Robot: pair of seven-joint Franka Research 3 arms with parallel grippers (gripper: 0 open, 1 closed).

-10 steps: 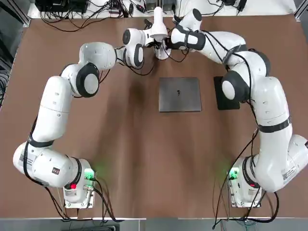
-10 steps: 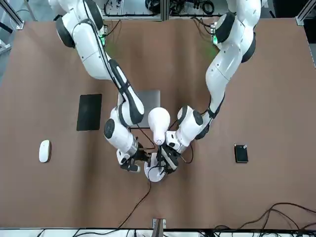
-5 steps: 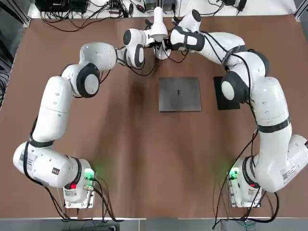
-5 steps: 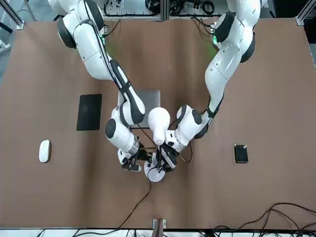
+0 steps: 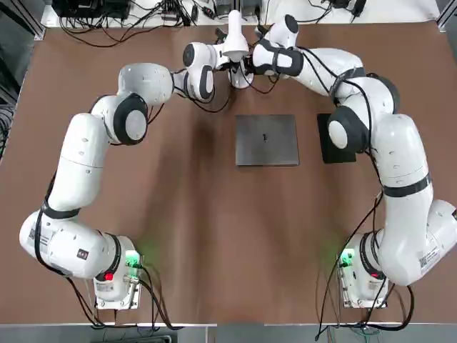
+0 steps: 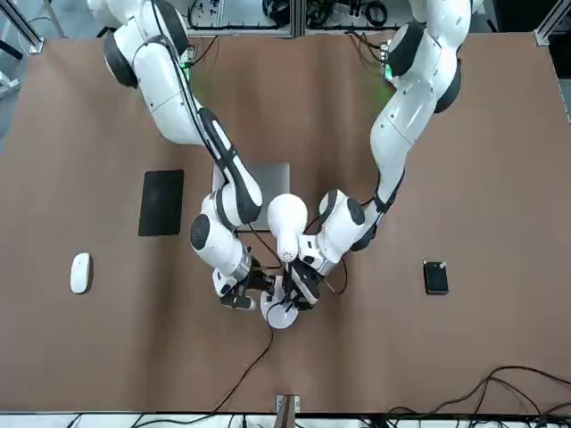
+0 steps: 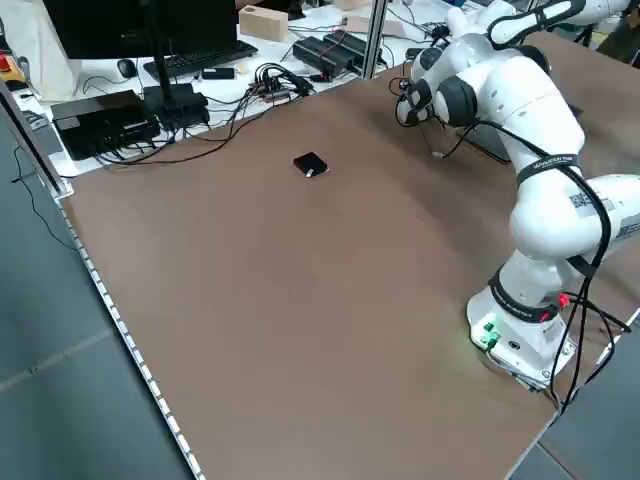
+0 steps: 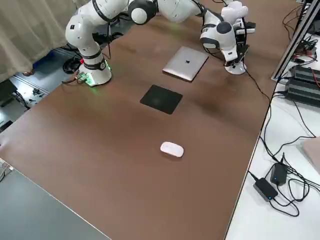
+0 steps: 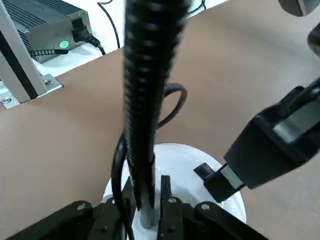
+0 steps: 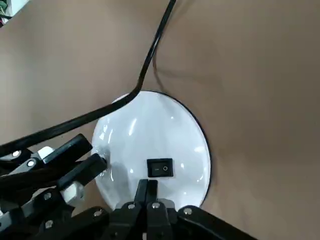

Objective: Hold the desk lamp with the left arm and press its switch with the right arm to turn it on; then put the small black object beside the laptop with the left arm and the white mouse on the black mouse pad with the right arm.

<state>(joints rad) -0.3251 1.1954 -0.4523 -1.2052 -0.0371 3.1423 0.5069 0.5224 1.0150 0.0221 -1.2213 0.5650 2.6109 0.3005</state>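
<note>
Left gripper (image 9: 147,186) released, fingers astride desk lamp's neck (image 9: 146,115), contact hard to judge. Right gripper (image 10: 147,182) clenched, tips just beside rocker switch (image 10: 160,167) on white domed base (image 10: 150,127).

- A robotics lab is indicated by two jointed robot arms (image 5: 80,168), mounted at the lower left and lower right of the top view.
- A broad brown table (image 5: 200,264) is shared by both arms.
- In the upper left of the left side view, a monitor (image 7: 105,25) and a keyboard (image 7: 205,60) are set out, with tangled cables (image 7: 238,122) strewn nearby.
- Power adapters (image 8: 265,189) are laid on a white bench (image 8: 262,220) at the lower right of the right side view.
- A metal post (image 7: 375,38) is seen at the top of the left side view.
- Plain grey flooring (image 7: 70,410) is shown at its lower left.
</note>
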